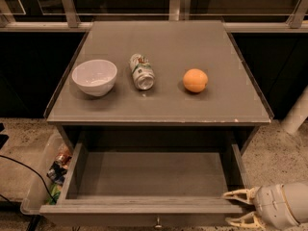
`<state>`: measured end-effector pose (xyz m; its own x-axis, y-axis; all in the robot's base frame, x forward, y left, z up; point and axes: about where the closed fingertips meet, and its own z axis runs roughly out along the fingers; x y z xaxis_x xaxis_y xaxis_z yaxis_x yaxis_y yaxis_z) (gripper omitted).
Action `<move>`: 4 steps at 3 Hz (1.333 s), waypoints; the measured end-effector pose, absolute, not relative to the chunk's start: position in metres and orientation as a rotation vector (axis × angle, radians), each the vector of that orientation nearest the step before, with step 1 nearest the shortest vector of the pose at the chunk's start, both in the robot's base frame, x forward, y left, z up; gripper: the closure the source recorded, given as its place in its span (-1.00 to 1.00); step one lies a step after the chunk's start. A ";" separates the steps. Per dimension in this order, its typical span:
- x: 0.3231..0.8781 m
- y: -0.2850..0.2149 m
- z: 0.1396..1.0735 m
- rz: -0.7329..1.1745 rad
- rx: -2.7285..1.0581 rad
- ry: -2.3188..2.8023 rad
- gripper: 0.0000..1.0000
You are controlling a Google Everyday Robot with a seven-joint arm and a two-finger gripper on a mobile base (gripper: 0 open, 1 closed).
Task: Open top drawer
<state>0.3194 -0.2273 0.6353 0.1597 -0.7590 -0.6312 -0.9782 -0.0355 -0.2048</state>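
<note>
Drawer (144,209): bottom centre of frame, below the worktop; stands well out, its grey box open to view from above.
Knob (157,221): small, round, brass; centre of the drawer front, at the bottom edge of frame.
Hand (239,208): lower right corner; white body, two pale fingers (240,195) pointing left, closed on the right end of the drawer front.
Worktop (192,42): grey, flat; fills the middle of frame.
Bowl (94,77): white, upright; left part of worktop.
Can (142,71): on its side, just right of the bowl, a silver end toward the bottom of frame.
Orange (195,80): right of the can, apart from it.
Bin (38,189): clear plastic, lower left, on the floor beside the drawer; holds mixed small items.
Cable (29,170): black; crosses the floor at lower left.
</note>
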 end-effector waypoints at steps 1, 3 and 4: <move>0.308 -0.231 0.636 0.465 -1.843 1.657 1.00; 0.309 -0.228 0.635 0.465 -1.843 1.657 0.39; 0.309 -0.228 0.635 0.465 -1.843 1.657 -0.08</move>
<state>0.3093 -0.2284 0.6353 0.1550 -0.7641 -0.6262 -0.9784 -0.0308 -0.2045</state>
